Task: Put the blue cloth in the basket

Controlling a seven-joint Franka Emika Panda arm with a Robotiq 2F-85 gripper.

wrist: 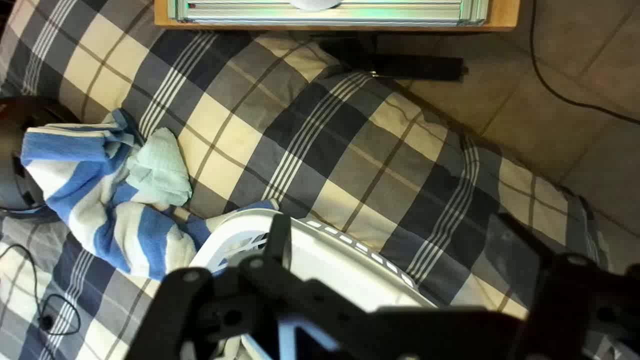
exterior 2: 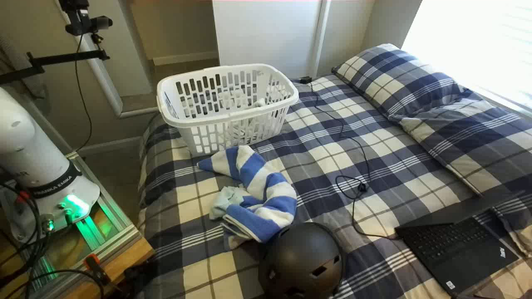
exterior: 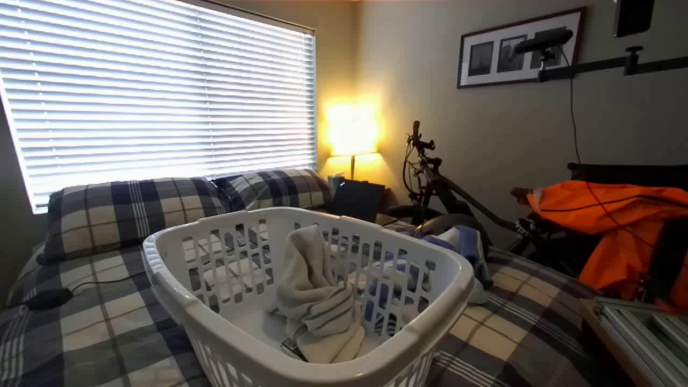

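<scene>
**The grasp, not yet made**

In the wrist view, the pincer (wrist: pixel 390 230), across the lower frame, stands with jaws spread and empty. Beyond it, at lower centre, lies the basket (wrist: pixel 330 250). Farther, at left, the striped blue-and-white cloth (wrist: pixel 122 232), presumably the one meant, lies outside, beside a pale cloth (wrist: pixel 160 170) and a dark helmet (wrist: pixel 12 135). Advised: pinch a raised fold clear of the helmet, lift above the rim, release over the basket's middle.
</scene>
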